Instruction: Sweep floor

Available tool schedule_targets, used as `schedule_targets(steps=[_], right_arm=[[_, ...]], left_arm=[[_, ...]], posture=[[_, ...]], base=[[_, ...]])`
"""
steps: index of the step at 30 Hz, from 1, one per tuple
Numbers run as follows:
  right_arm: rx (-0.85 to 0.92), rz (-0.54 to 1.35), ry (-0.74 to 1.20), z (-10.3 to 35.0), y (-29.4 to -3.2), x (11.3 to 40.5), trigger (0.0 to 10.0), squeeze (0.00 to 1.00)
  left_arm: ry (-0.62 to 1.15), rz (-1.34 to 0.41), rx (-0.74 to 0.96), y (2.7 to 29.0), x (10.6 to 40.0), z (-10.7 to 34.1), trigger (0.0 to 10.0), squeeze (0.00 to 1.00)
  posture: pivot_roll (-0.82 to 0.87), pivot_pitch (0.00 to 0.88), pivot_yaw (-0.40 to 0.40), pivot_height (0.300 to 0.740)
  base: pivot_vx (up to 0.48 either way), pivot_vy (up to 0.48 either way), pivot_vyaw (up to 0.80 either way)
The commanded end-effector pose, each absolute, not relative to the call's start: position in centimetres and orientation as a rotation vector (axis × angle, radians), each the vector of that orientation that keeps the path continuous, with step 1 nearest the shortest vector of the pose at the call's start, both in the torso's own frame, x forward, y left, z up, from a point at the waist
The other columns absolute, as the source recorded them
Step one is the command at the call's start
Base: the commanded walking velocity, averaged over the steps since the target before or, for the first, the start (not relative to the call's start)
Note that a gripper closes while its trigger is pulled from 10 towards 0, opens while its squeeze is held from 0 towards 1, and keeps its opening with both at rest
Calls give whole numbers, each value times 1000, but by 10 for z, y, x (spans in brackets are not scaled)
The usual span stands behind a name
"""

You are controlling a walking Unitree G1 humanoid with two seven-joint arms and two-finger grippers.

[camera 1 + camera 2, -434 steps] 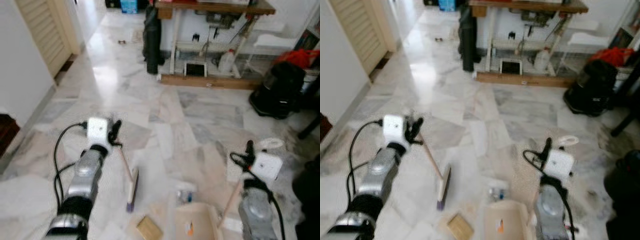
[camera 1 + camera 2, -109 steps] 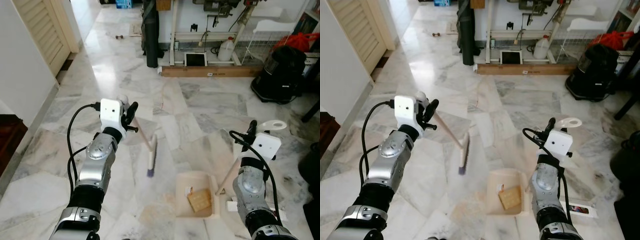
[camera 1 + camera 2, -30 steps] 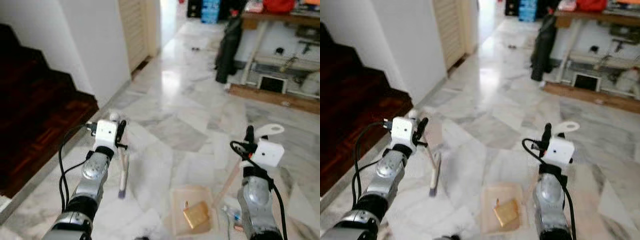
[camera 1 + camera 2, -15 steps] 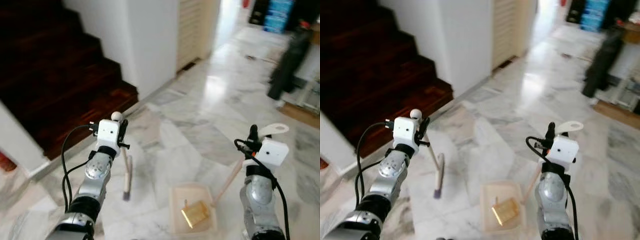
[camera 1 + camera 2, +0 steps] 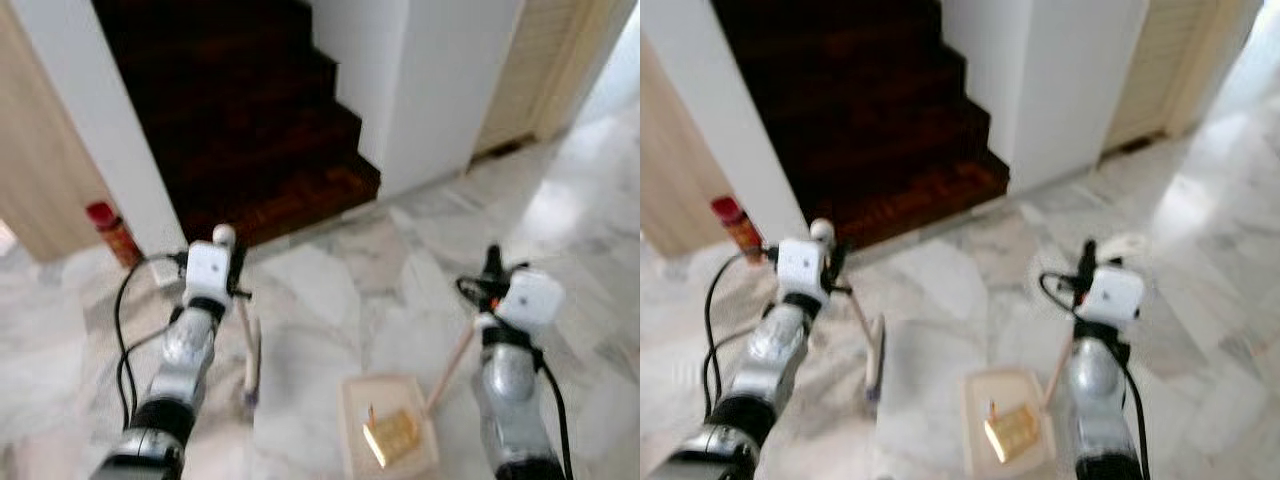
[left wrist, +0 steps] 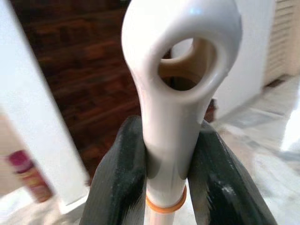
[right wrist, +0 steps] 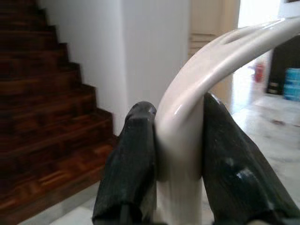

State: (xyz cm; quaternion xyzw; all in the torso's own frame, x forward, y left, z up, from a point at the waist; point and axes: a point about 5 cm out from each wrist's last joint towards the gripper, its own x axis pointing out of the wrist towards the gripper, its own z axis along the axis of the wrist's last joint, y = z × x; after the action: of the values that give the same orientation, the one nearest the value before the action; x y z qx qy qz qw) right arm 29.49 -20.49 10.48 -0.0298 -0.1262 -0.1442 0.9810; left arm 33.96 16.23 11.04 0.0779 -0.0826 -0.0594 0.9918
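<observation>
The left pincer (image 6: 164,187) is clamped on the white handle of the broom (image 5: 250,355), its black fingers (image 6: 119,173) pressed to either side just below the handle's hanging loop. The broom hangs down from that grip, its head just above the marble floor (image 5: 320,290). The right pincer (image 7: 180,159) is clamped on the curved white handle of the dustpan (image 5: 388,440), which sits low between the two arms, a brown piece of litter (image 5: 392,435) lying in its tray. A dark wooden staircase (image 5: 250,110) rises ahead, a red can (image 5: 112,232) standing beside it.
</observation>
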Motion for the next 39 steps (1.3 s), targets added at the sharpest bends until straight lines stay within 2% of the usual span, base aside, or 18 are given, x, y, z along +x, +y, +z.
schedule_targets(steps=[1, 12, 18, 25, 30, 39], right_arm=[[-50, -309, -295, 114, -210, 295, 10000, 0], [8, -316, -276, 111, -208, 295, 10000, 0], [198, -388, -230, 102, -214, 294, 10000, 0], [227, -389, -226, 101, -215, 293, 10000, 0], [453, -471, -198, 94, -223, 293, 10000, 0], [386, -454, -196, 94, -225, 291, 10000, 0]], left_arm=[[-227, -127, 173, 159, 343, 124, 10000, 0], [-226, -133, 174, 159, 341, 123, 10000, 0], [-225, -142, 174, 157, 340, 122, 10000, 0], [-220, -151, 171, 156, 339, 120, 10000, 0], [-222, -153, 170, 156, 339, 121, 10000, 0], [-216, -149, 174, 158, 338, 119, 10000, 0]], posture=[[66, 0, 2, 740], [66, 0, 6, 740], [65, 0, 9, 740], [68, 0, 9, 740], [71, 0, 6, 740], [69, 0, 5, 740]], base=[[0, 0, 750], [0, 0, 36], [0, 0, 0], [0, 0, 0], [0, 0, 0], [0, 0, 0]])
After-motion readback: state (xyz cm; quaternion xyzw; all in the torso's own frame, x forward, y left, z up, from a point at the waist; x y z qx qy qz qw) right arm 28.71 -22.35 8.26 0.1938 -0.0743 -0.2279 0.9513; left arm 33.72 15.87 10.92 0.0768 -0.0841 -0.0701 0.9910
